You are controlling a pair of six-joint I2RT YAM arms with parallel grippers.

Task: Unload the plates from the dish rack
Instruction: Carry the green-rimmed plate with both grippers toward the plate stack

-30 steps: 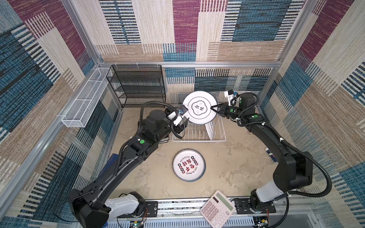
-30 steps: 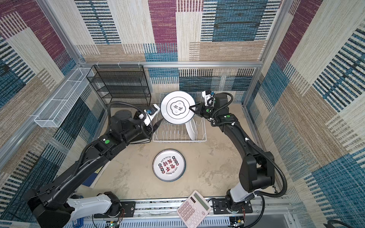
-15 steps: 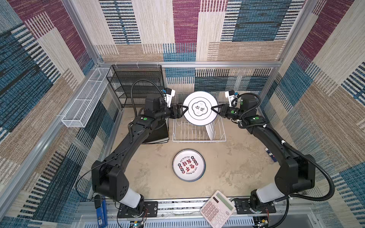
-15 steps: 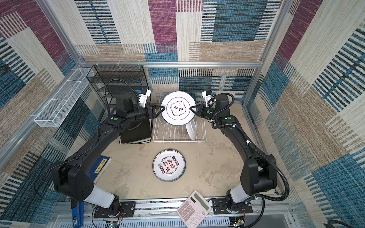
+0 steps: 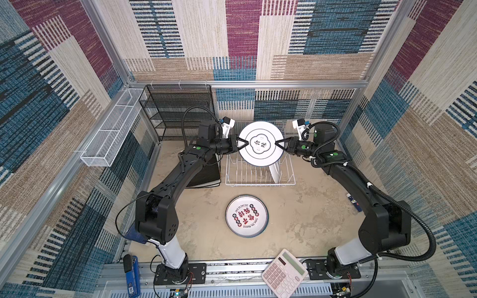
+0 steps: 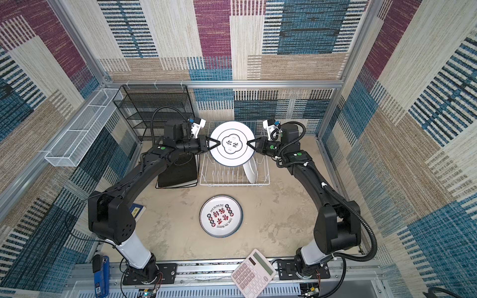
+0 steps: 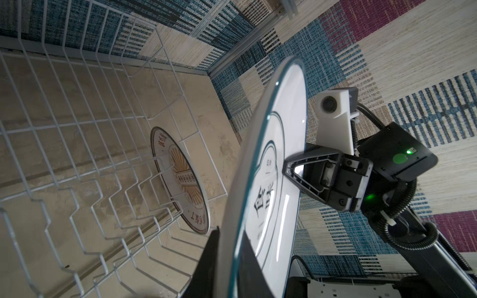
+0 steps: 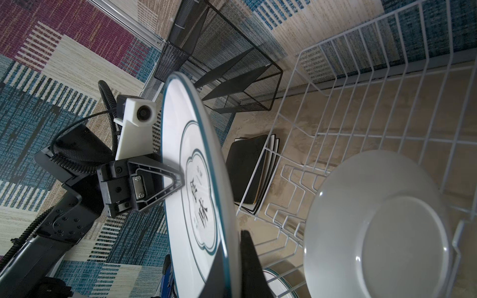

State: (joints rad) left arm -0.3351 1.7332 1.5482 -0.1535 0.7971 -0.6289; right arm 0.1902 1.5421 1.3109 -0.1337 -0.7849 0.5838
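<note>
Two tools share the round plate (image 5: 260,152) above the rack (image 5: 232,182): my left tool (image 5: 245,144) and right tool (image 5: 277,144) are each clamped on an opposite edge, which I judge suits a handover between arms. One white plate (image 5: 275,174) stands upright inside the rack.

Walled on three sides with woven patchwork panels (image 5: 242,38): blue, maroon, beige, cream stripes. Framed by aluminium rails (image 5: 247,83) along panel edges. Floored in mottled beige, stone-like surface (image 5: 309,206). Black mesh tiered shelf (image 5: 178,111) in back-left corner; long white mesh basket (image 5: 111,136) fixed along left rail. Evenly, brightly lit; soft shadows.
</note>
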